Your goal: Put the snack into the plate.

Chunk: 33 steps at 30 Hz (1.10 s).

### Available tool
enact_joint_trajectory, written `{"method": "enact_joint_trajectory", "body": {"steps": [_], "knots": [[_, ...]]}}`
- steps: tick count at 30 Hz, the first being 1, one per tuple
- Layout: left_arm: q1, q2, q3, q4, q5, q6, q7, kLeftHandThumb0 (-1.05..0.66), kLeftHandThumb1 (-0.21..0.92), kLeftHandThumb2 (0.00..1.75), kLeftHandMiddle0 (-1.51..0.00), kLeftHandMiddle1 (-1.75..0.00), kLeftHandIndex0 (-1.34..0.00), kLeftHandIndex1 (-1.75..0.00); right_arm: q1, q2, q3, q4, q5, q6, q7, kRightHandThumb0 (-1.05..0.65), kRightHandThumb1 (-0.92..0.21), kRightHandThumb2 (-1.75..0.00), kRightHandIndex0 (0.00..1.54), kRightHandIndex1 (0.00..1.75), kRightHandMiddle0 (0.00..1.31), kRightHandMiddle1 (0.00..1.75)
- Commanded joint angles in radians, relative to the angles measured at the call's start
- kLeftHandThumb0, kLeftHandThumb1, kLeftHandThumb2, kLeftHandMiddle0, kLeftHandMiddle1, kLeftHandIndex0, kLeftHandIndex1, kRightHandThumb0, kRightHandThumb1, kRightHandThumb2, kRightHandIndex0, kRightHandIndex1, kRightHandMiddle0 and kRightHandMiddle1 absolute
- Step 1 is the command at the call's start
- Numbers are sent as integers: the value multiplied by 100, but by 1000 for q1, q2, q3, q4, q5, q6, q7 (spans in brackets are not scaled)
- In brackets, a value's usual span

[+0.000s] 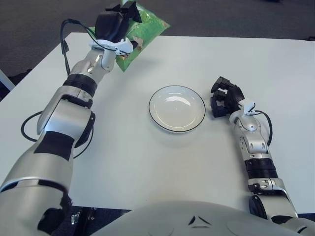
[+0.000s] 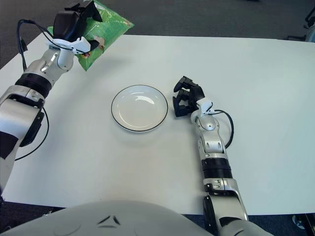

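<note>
The left hand (image 1: 114, 25) is gripping a green snack bag (image 1: 142, 30), its fingers closed over the bag's left part, and is holding it clear of the white table (image 1: 147, 162) above the far left corner. The bag's long axis is running diagonally, its lower corner pointing toward the robot's left and its upper corner away to the right. The white plate (image 1: 177, 108) is lying well to the right of and nearer than that hand. Just right of the plate, the right hand (image 1: 225, 102) is showing with fingers curled and holding nothing.
</note>
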Motion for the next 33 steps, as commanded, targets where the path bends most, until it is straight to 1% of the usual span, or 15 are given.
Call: {"method": "enact_joint_trajectory", "body": {"steps": [1,6,10,11,13,15,18,20,22,25,27,30,33], "knots": [[14,18,37,-30,-43,-36,-38,0,-7,175,-89,-172,-70,-175,90,-5,13,101,-23,65,5,0,-4,-163,83,172,58,175],[39,22,73,-83,-90,-80,-105,0,-7,175,-88,-174,-69,-175,91,-3,14,100,-21,64,6,0,-4,-163,83,173,58,175],[67,24,83,-144,-92,-80,-132,0,-6,175,-87,-175,-69,-175,92,-2,15,96,-22,65,4,0,-4,-163,83,173,58,175],[91,22,84,-190,-90,-78,-140,0,-6,175,-87,-175,-69,-175,92,-2,15,97,-22,65,4,0,-4,-163,83,173,58,175],[157,25,86,-305,-98,-112,-176,0,-7,175,-88,-173,-69,-175,91,-2,15,97,-21,68,4,0,-4,-164,82,173,59,175],[187,30,89,-347,-116,-159,-217,0,-7,175,-89,-172,-69,-175,91,-2,15,98,-23,72,3,0,-4,-164,82,174,59,175],[204,45,85,-352,-146,-271,-281,0,-8,175,-90,-170,-69,-175,90,-4,19,96,-34,80,-8,0,-4,-164,82,173,59,175],[210,49,89,-351,-152,-316,-306,0,-8,175,-92,-168,-70,-175,90,-4,22,93,-38,83,-13,0,-4,-163,82,173,59,175],[210,57,87,-340,-144,-379,-321,0,-9,175,-93,-166,-70,-175,89,-5,26,92,-40,85,-17,0,-4,-163,82,173,59,175],[215,61,92,-340,-136,-437,-340,0,-10,175,-95,-163,-71,-175,89,-6,28,90,-38,88,-18,0,-4,-164,82,174,59,175],[223,64,95,-348,-138,-472,-358,0,-11,175,-96,-161,-71,-175,89,-6,29,88,-36,91,-17,-1,-2,-166,83,174,61,175],[241,63,101,-365,-186,-537,-413,0,-11,175,-97,-160,-72,-175,87,-6,31,87,-33,98,-17,-1,1,-170,86,174,63,175],[251,56,110,-365,-223,-579,-452,0,-11,175,-97,-159,-72,-175,83,-8,33,90,-37,99,-20,-1,2,-171,86,175,64,175]]}}
